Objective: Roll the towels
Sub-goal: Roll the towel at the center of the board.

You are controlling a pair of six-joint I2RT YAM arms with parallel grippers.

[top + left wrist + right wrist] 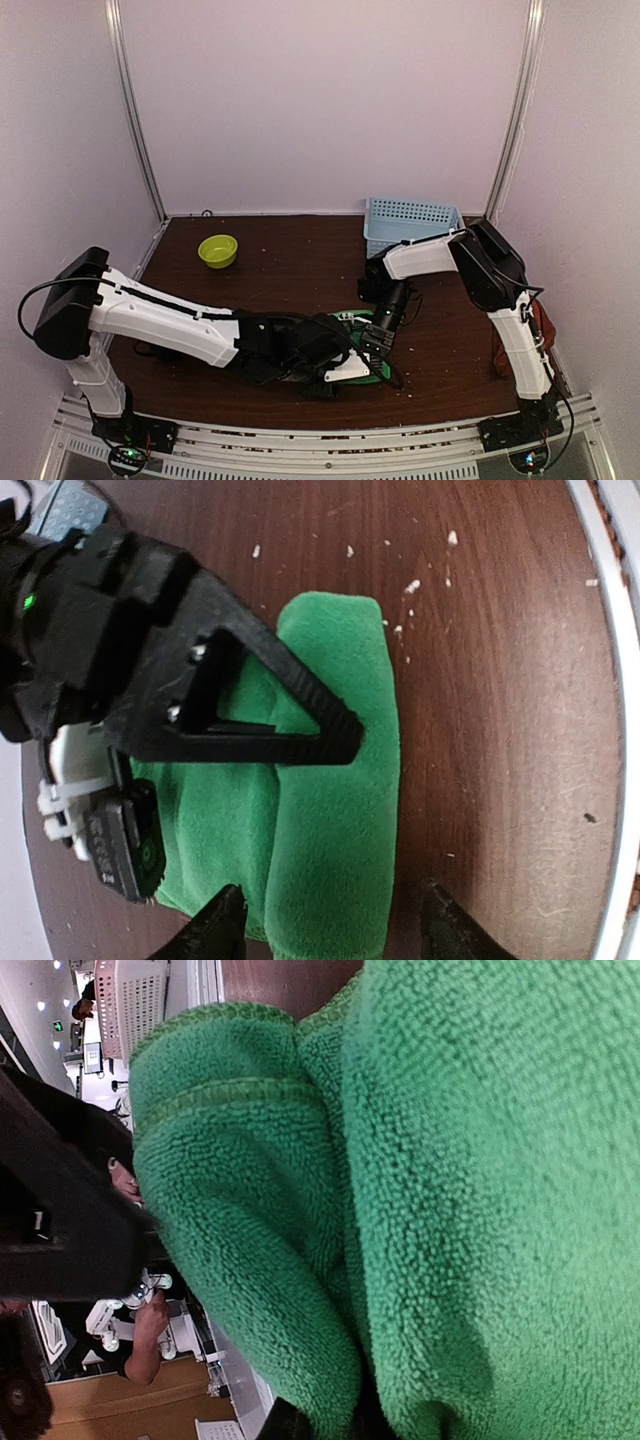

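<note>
1. Top external cam: table [290, 262] carries everything. Light-blue basket [412, 222] sits back right, well apart from the work.
2. Green towel [340, 830] lies near the front edge, centre, under both grippers. Left wrist cam shows it spread wide w/ one edge turned over into a thick ridge. The ridge's long axis runs straight away from your left jaws.
3. Rust towel [498, 355] is bunched at the far right edge, just beside the right arm [505, 300]. It's nearer that arm and nothing grips it.
4. Green bowl [218, 250] sits back left, not involved.
5. Left gripper [335, 935]: jaws wide, one of the fingers [222, 925] on each side of the ridge's near end. They straddle it and clamp nothing. My read: the roll lies along the axis and travels across it, so keep the wrist square to it.
6. Right gripper [379, 345]: jaws all but closed, its finger lying across the ridge at approx mid-length. Right wrist cam is filled w/ terry pile right at the jaws, so it's prob. nipping a thin layer of cloth. That's likely, not certain.
</note>
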